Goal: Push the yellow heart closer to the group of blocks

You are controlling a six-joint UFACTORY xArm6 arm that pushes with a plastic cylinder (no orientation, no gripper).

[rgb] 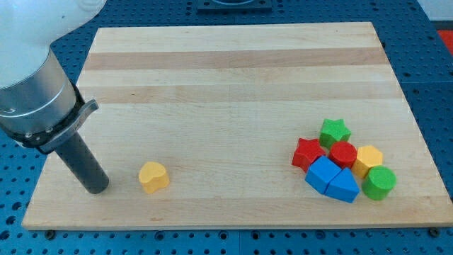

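My tip (pixel 96 188) is seen resting on the wooden board (pixel 233 64) near its lower left corner, at the view's left. No jaws are fitted: the arm ends in a plain dark rod, so nothing is gripped or carried. The tip is set just to the view's left of the yellow heart (pixel 153 176), near it but apart; a narrow strip of bare wood is visible between them. No contact can be made out.

Yellow heart: alone in the lower left part of the board, well apart from all other blocks.

Group, at the view's lower right, packed close and mostly touching:
- green star (pixel 334 132), at the top of the cluster
- red star (pixel 308 154), on the cluster's left side
- red cylinder (pixel 343 154), in the middle
- yellow hexagon (pixel 369 159), to the view's right
- green cylinder (pixel 379 183), lowest right
- two blue blocks (pixel 333 180), side by side at the cluster's bottom; exact shapes not surely made out

Progress, as judged: the push is not yet begun. The tip is placed on the far side of the heart from the group, which suits a shove toward the view's right. About a third of the board's width is left to be crossed.
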